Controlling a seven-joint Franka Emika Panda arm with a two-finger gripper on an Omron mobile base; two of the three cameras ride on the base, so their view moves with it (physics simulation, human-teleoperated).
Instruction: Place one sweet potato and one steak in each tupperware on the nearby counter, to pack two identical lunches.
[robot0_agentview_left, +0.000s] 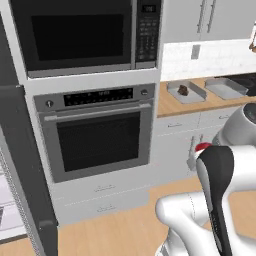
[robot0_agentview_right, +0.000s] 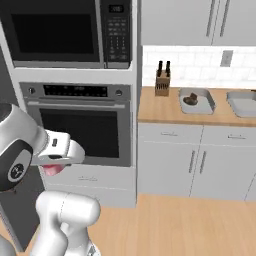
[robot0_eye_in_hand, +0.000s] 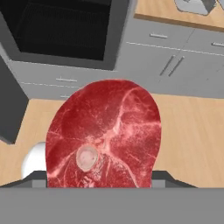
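A raw steak (robot0_eye_in_hand: 105, 138) is clamped in the robot's fingers above the wood floor (robot0_eye_in_hand: 192, 131) before the wall oven (robot0_agentview_right: 82, 125), while 2 tupperware trays (robot0_agentview_left: 186, 92) (robot0_agentview_left: 226, 88) wait on the counter (robot0_agentview_left: 172, 106), the nearer one holding something dark.

Even, bright rendered light, soft focus.
No glare or hard shadows; edges look slightly blurred, the oven (robot0_agentview_left: 97, 137) glass dark and dull.
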